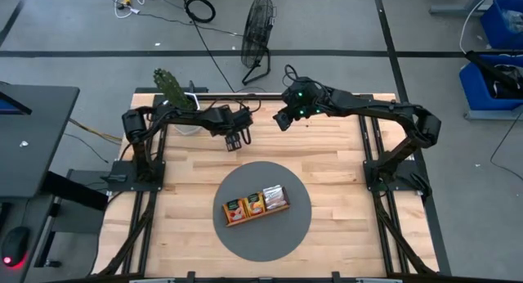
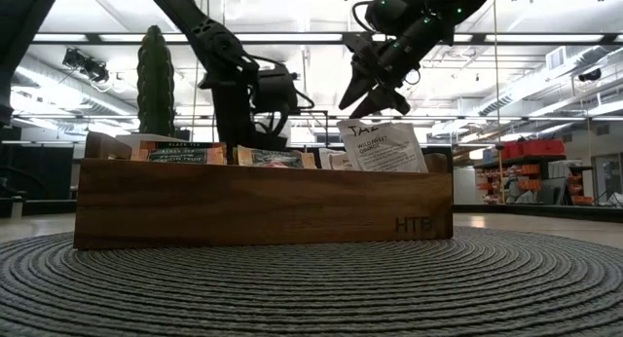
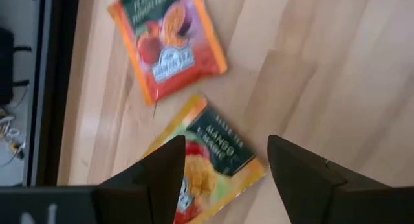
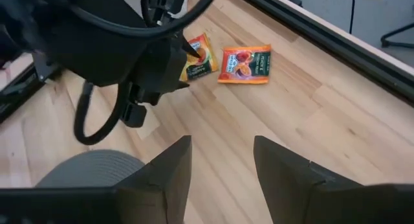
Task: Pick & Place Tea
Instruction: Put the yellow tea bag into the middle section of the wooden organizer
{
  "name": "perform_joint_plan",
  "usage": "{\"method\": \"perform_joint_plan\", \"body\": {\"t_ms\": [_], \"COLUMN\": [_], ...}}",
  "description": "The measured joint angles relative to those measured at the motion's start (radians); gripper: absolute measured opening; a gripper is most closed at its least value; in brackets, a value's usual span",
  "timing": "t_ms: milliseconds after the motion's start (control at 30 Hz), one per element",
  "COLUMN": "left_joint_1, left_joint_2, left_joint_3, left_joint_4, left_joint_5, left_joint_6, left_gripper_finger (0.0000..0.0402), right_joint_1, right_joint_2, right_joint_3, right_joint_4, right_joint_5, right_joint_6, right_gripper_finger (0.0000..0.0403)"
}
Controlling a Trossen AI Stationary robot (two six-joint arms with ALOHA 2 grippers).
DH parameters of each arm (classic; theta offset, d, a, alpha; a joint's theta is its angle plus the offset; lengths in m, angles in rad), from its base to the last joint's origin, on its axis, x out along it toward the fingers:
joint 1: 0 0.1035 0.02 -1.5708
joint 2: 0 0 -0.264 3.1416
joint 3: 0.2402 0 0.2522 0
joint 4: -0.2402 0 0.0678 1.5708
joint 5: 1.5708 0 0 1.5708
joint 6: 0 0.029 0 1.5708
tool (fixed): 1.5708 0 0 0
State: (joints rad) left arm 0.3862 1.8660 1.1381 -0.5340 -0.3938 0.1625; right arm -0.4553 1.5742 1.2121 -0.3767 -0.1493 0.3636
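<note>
Two loose tea sachets, a mango one [image 3: 210, 162] and an orange-red one [image 3: 169, 39], were found flat on the bench [image 1: 327, 160], just beyond the round grey mat [image 1: 288, 226]. More sachets [image 1: 255, 204] were held in the wooden tray [image 2: 263, 205] on that mat. The left claw [image 3: 223, 179] was poised over the mango sachet, spread wide and empty. The right claw [image 4: 220, 169] was raised nearby, likewise parted, gripping nothing.

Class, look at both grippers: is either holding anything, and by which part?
Nothing is held. The left gripper stands open above the yellow-edged mango tea sachet on the wooden table; the right gripper is open and empty.
</note>
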Motion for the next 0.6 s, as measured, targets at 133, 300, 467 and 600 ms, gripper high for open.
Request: {"method": "perform_joint_plan", "body": {"t_ms": [133, 300, 467, 600], "left_joint_1": [-0.001, 0.0, 0.016, 0.027], "left_joint_2": [0.005, 0.015, 0.036, 0.053], "left_joint_3": [0.0, 0.0, 0.001, 0.005], "left_joint_4": [0.001, 0.0, -0.012, -0.024], "left_joint_5": [-0.005, 0.008, 0.028, 0.03], "left_joint_6": [-0.006, -0.02, -0.021, -0.014], "left_gripper_finger": [0.0223, 0.0223, 0.0223, 0.0222], "right_joint_1": [0.0, 0.0, 0.0, 0.001], "right_joint_2": [0.0, 0.0, 0.0, 0.0], "right_joint_3": [0.0, 0.0, 0.0, 0.0], "right_joint_4": [0.0, 0.0, 0.0, 0.0], "right_joint_5": [0.0, 0.0, 0.0, 0.0], "right_joint_6": [0.042, 0.078, 0.101, 0.108], "right_gripper_finger": [0.0174, 0.0174, 0.0174, 0.0174]}}
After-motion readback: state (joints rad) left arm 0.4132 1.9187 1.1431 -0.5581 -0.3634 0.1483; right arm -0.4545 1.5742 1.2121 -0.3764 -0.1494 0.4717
